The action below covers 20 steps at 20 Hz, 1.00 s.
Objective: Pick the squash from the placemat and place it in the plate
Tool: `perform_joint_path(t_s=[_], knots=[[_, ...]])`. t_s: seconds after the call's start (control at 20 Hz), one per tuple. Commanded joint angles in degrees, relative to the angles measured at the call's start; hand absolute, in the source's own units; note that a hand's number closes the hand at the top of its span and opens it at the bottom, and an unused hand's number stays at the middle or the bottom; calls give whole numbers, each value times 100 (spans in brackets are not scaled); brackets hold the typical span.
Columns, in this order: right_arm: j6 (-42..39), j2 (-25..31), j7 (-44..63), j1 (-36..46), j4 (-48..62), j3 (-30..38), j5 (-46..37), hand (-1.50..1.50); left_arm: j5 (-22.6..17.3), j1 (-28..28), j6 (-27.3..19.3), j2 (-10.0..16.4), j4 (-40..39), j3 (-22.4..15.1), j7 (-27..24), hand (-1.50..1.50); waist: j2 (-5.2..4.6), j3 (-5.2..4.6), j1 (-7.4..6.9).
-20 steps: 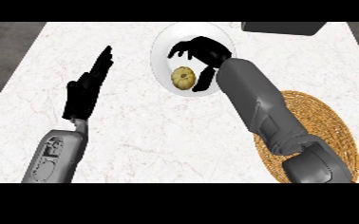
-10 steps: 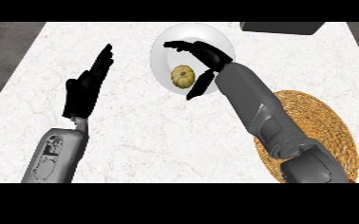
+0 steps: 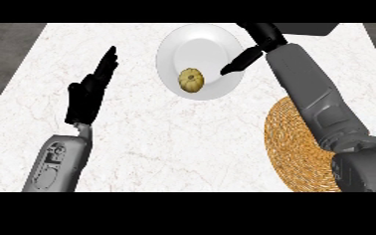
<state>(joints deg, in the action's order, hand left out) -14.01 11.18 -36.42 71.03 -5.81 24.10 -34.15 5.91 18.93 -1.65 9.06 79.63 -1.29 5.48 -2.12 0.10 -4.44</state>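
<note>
White desk (image 3: 183,144) bears the plate (image 3: 213,42) at 12 o'clock with the squash (image 3: 190,80) in it, so the right hand (image 3: 258,34) at its 3 o'clock rim hangs released, while the left hand (image 3: 88,93) rests straight-fingered at 9.

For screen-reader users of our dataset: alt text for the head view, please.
A yellow squash lies in a white plate on the counter; the right robot hand is open at the plate's right rim, off the squash. The left robot hand rests open at left; a woven placemat lies lower right.
</note>
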Motion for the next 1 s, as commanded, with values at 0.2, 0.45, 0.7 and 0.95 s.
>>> perform_joint_path(t_s=[0.2, 0.45, 0.7, 0.95], knots=[[-671, 988, -58, -237, 4, 352, 324, -150, -45, 161, 65, -22, -16, 6, -4, 0, -100, 12, -118], [-1019, 1350, -96, -302, -8, 228, 189, -150, 115, 166, -29, -81, 85, -131, 62, 0, -133, 22, -263], [-1227, 1648, -426, -567, -48, 196, 144, -150, 78, 240, 23, -109, 132, -157, 62, 0, -176, 34, -316], [-1329, 1802, -327, -515, -42, 282, 226, -150, -5, 156, 130, -44, 62, -89, -49, 0, -193, 28, -380]])
